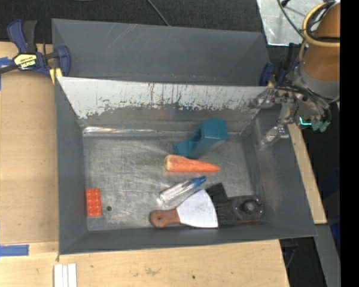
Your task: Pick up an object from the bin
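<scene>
While aloft, tool [280, 126] over right of bin [167, 52].

Gripper [282, 117] sat at the far right corner of the bin [161, 55], over the sloping wall and well apart from the contents. On the floor, a teal block [208, 134] lay toward the back, with an orange carrot [191, 165] just in front of it. A clear tube [183, 189] with a blue cap lay tilted below the carrot, its lower end beside a white-bladed scraper [194, 213] with a brown handle. A black part [239, 208] lay against the scraper's right side. A red studded brick [93, 202] lay alone at front left.
</scene>
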{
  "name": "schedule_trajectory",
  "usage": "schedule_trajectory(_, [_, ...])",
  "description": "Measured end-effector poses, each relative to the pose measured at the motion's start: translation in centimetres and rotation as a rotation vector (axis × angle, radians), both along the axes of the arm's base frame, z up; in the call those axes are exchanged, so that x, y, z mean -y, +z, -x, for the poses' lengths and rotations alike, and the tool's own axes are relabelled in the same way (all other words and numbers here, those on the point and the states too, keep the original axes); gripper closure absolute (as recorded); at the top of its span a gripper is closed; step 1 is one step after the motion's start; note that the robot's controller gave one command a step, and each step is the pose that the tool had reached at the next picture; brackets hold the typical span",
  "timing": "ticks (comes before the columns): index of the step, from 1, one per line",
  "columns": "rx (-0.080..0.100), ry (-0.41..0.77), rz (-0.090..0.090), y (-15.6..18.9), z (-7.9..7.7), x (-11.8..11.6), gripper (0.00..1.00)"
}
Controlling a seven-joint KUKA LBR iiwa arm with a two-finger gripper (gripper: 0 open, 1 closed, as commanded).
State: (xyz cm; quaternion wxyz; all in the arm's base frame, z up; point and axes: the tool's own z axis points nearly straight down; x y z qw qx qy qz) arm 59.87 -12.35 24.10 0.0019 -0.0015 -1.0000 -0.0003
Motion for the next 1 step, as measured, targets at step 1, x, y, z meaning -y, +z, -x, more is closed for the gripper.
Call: schedule_trajectory(1, [0.008,0.003,0.002,0.47,-0.15,-0.05,0.00])
